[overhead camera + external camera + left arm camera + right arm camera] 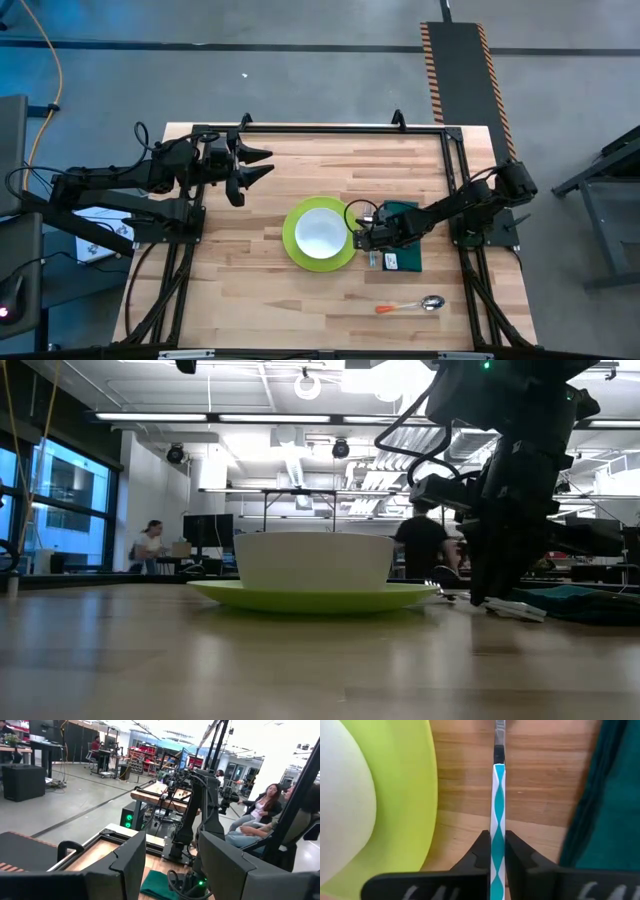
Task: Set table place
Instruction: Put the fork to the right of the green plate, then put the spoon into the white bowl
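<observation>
A lime-green plate [292,245] lies mid-table with a white bowl [319,231] standing on it; both also show in the low view [312,560]. A dark green napkin [408,250] lies flat to the plate's right. A fork with a white-and-teal handle [498,805] lies in the strip of wood between plate and napkin, and my right gripper [366,240] is shut on it, low over the table. An orange-handled spoon [410,305] lies near the front edge. My left gripper [255,165] is open and empty, raised at the far left. My right gripper pinches the fork's white-and-teal handle [498,837] between its two fingers [479,855], one on each long side. The handle runs on ahead of the fingers, with the silver stem [499,732] at its far end. I cannot tell whether the fork rests on the wood or is just above it.
The tabletop [250,290] shows bare wood on its left half and along the front. A black frame [320,128] runs along the far edge. People sit and stand in the room behind the table [425,545].
</observation>
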Available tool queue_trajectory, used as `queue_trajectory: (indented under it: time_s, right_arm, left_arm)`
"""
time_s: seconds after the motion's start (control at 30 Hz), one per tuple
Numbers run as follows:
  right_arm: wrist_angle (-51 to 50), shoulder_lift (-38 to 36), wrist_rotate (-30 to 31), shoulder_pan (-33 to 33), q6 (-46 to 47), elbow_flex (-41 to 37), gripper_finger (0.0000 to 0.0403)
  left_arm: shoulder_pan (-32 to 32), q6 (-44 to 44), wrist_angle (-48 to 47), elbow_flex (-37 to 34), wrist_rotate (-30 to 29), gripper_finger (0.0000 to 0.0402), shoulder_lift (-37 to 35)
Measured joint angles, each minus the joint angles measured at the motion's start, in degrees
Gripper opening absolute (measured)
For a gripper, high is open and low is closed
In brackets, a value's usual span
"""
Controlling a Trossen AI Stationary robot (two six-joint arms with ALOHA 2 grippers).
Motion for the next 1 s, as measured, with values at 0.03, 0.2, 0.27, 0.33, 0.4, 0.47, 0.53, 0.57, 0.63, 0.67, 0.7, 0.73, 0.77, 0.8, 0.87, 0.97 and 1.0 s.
queue_trajectory:
  time_s: [0.03, 0.2, 0.27, 0.33, 0.4, 0.47, 0.53, 0.57, 0.63, 0.67, 0.7, 0.73, 0.77, 0.8, 0.87, 0.97, 1.0]
  right_arm:
    - [0.0, 0.0, -0.1, 0.0, 0.0, 0.0, 0.0009]
    - [-0.1, 0.0, -0.4, 0.0, 0.0, 0.0, 0.0034]
    - [-0.1, 0.0, -0.4, 0.0, 0.0, 0.0, 0.0044]
    - [-0.1, 0.0, -0.4, 0.0, 0.0, 0.0, 0.0053]
    - [-0.1, 0.0, -0.4, 0.0, 0.0, 0.0, 0.0059]
    - [-0.1, 0.0, -0.4, 0.0, 0.0, 0.0, 0.0063]
    - [0.0, 0.0, -0.4, 0.0, 0.0, 0.0, 0.0067]
    - [0.1, 0.0, -0.4, 0.0, 0.0, 0.0, 0.0069]
    - [0.2, 0.0, -0.4, 0.0, 0.1, 0.0, 0.0073]
    - [0.3, 0.0, -0.4, 0.0, 0.1, 0.0, 0.0076]
    - [0.3, -0.1, -0.4, 0.0, 0.1, 0.0, 0.0079]
    - [0.3, -0.1, -0.4, 0.0, 0.1, 0.0, 0.0082]
    - [0.3, -0.2, -0.4, 0.0, 0.1, 0.0, 0.0086]
    - [0.3, -0.3, -0.4, 0.0, 0.1, 0.0, 0.0091]
    - [0.3, -0.7, -0.4, 0.0, 0.0, 0.0, 0.0099]
    - [-0.7, -1.8, -0.4, 0.0, -0.4, 0.0, 0.0111]
    - [-1.1, -2.4, -0.4, 0.0, -0.4, 0.0, 0.0113]
  left_arm:
    - [0.0, 0.0, 0.0, 0.0, 0.0, 0.0175, 0.0]
    - [0.0, 0.0, 0.0, 0.0, 0.0, 0.0175, 0.0]
    - [0.0, 0.0, 0.0, 0.0, 0.0, 0.0175, 0.0]
    - [0.0, 0.0, 0.0, 0.0, 0.0, 0.0175, 0.0]
    - [0.0, 0.0, 0.0, 0.0, 0.0, 0.0175, 0.0]
    - [0.0, 0.0, 0.0, 0.0, 0.0, 0.0175, 0.0]
    - [0.0, 0.0, 0.0, 0.0, 0.0, 0.0175, 0.0]
    - [0.0, 0.0, 0.0, 0.0, 0.0, 0.0175, 0.0]
    - [0.0, 0.0, 0.0, 0.0, 0.0, 0.0175, 0.0]
    - [0.0, 0.0, 0.0, 0.0, 0.0, 0.0175, 0.0]
    - [0.0, 0.0, 0.0, 0.0, 0.0, 0.0175, 0.0]
    - [0.0, 0.0, 0.0, 0.0, 0.0, 0.0175, 0.0]
    - [0.0, 0.0, 0.0, 0.0, 0.0, 0.0175, 0.0]
    - [0.0, 0.0, 0.0, 0.0, 0.0, 0.0175, 0.0]
    - [0.0, 0.0, 0.0, 0.0, 0.0, 0.0175, 0.0]
    - [0.0, 0.0, 0.0, 0.0, 0.0, 0.0175, 0.0]
    - [0.0, 0.0, 0.0, 0.0, 0.0, 0.0175, 0.0]
